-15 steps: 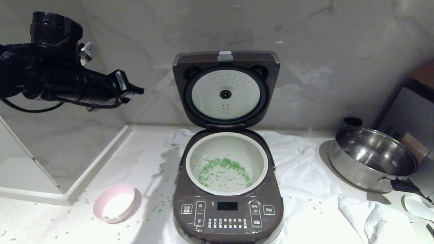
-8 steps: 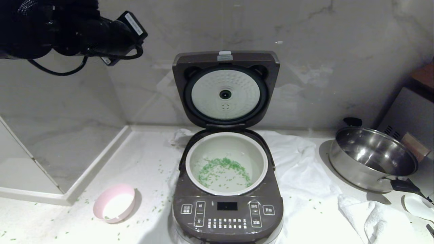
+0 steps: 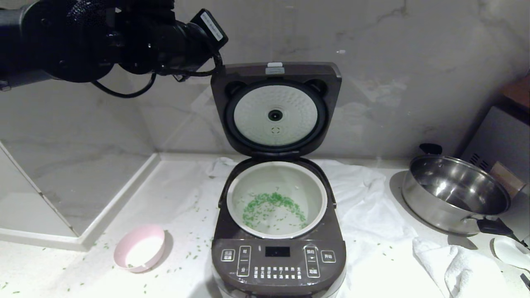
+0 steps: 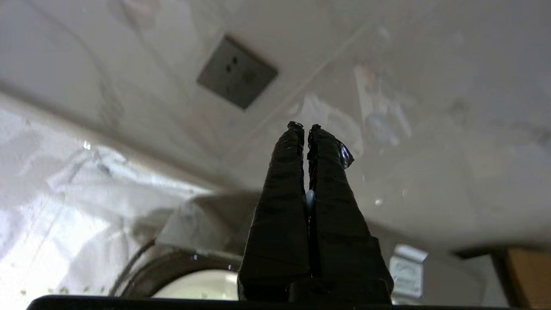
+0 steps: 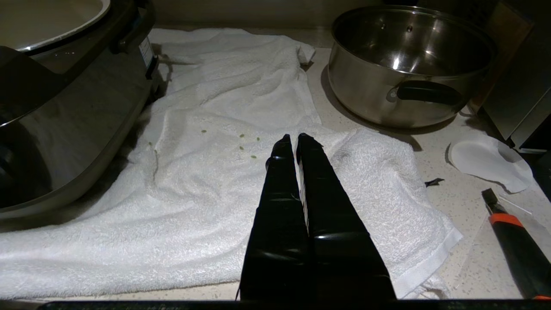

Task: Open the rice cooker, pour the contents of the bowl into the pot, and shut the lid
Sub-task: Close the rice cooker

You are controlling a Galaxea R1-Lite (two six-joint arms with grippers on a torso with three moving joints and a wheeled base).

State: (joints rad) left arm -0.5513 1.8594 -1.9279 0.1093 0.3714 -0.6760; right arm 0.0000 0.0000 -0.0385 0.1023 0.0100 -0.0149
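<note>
Here, white speckled counter [image 3: 174, 194], grey marble wall [image 3: 414, 62], left hand [image 4: 304, 126] pressed closed, empty.

Left end effector [image 4: 304, 125] raised, swung toward upright lid's [image 3: 275, 108] top corner, fingers now closed

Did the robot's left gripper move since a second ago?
Yes. The left gripper rose and swung right, toward the top-left corner of the dark brown rice cooker's raised lid.

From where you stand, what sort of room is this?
Most likely a kitchen counter. A rice cooker stands open with green bits in its pot, a steel pan sits to one side, and marble-look wall panels rise behind.
</note>
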